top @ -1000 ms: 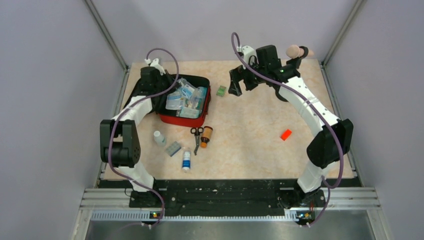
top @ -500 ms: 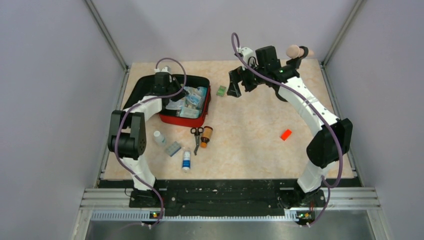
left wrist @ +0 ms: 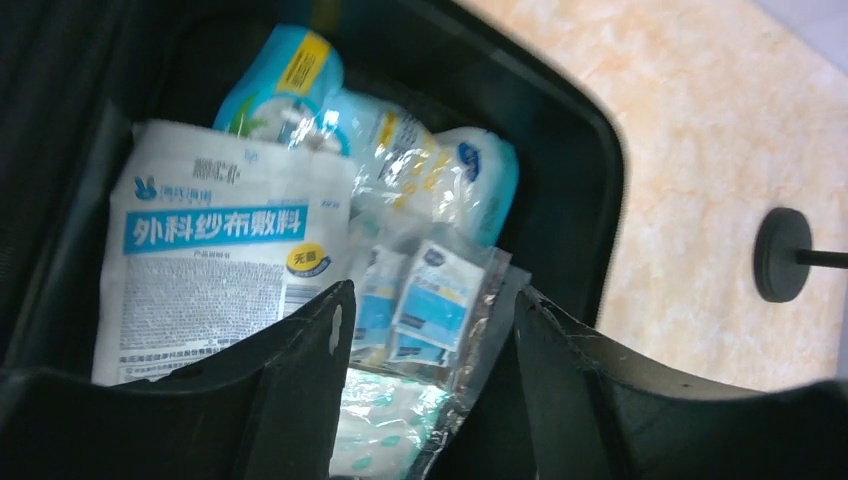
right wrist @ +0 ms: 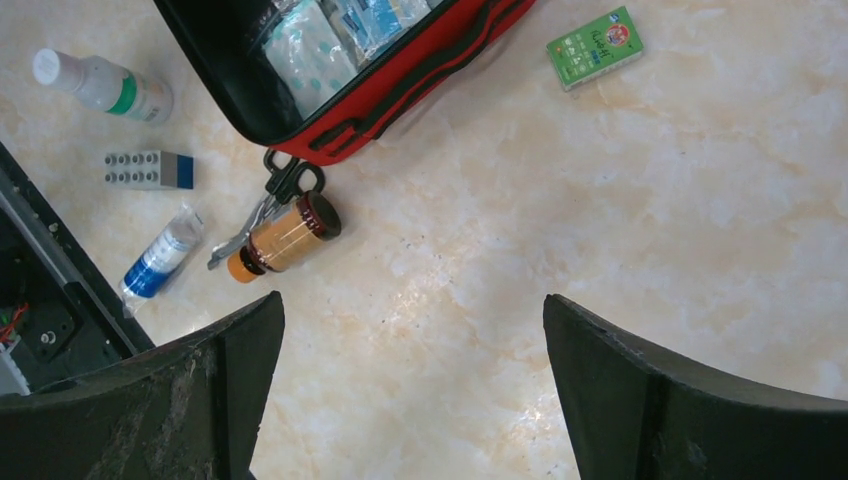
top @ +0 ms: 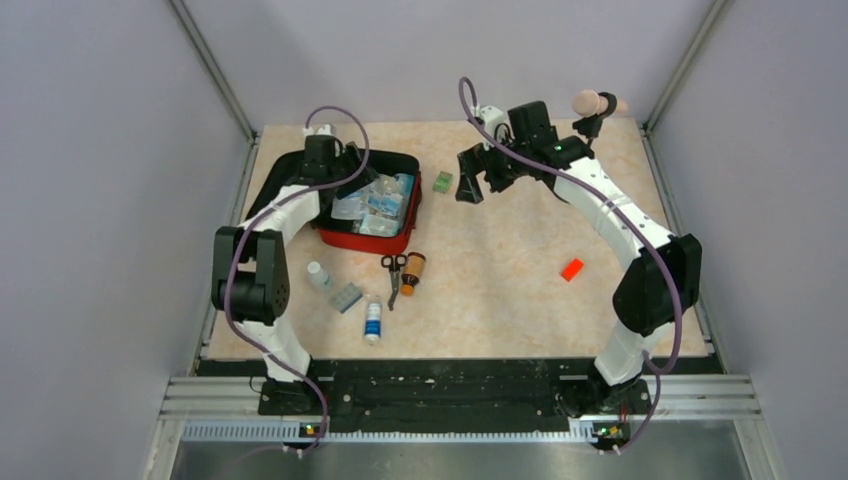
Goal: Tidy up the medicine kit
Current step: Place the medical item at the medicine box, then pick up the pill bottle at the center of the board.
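The left arm (top: 285, 205) goes up the left side of the frame and turns right at the wrist. The left gripper (left wrist: 432, 300) has a moderate gap between its fingers. The right arm (top: 610, 210) arches to the upper middle. The right gripper (right wrist: 412, 305) looks downward, fingers wide apart.

one each: medicine kit (top: 365, 241), green box (top: 442, 182), scissors (top: 393, 276), grey block (top: 346, 297), orange block (top: 572, 269); three bottles: amber bottle (top: 411, 272), white bottle (top: 319, 276), blue bottle (top: 373, 320).

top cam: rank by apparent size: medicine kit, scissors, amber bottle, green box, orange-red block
1. medicine kit, largest by far
2. scissors
3. amber bottle, a bit shorter than the scissors
4. green box and orange-red block: both smallest and about alike, so no ranking between them
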